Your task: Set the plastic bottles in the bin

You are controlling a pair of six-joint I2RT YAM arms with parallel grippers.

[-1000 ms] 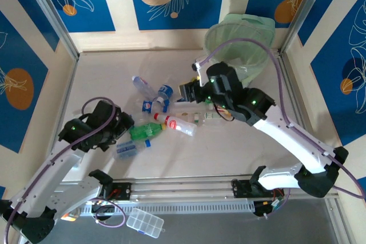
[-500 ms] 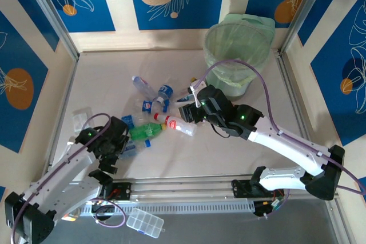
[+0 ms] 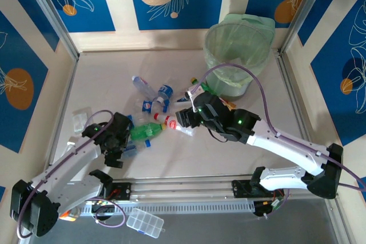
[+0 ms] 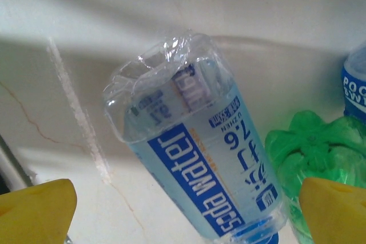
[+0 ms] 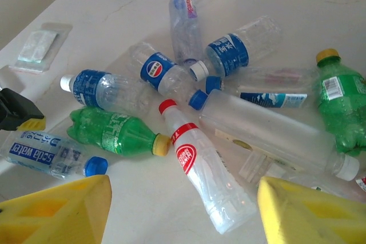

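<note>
While my left gripper [image 4: 184, 210] hangs wide open, holding nothing, the soda water bottle [image 4: 194, 152] lies between its pads [image 4: 34, 212] on the table [image 3: 189, 161]. My right gripper [image 5: 186, 210]: jaws apart, empty, above the plastic bottles [image 5: 200, 101]. Bin [image 3: 213, 55] stands far right, apart from them.

The bin [image 3: 229, 81] stands at the far right of the table [image 3: 171, 67]. The plastic bottles [image 3: 163, 119] lie heaped on the table at its middle, near and left of the bin. The soda-water bottle [image 3: 127, 150] lies at the heap's near-left end, just beside a ribbed bottle [image 3: 146, 131] on its far-right side. A flat packet [image 3: 80, 119] lies left of the heap. A compartment box [image 3: 144, 223] lies nearest, off the table beyond its near rail.
</note>
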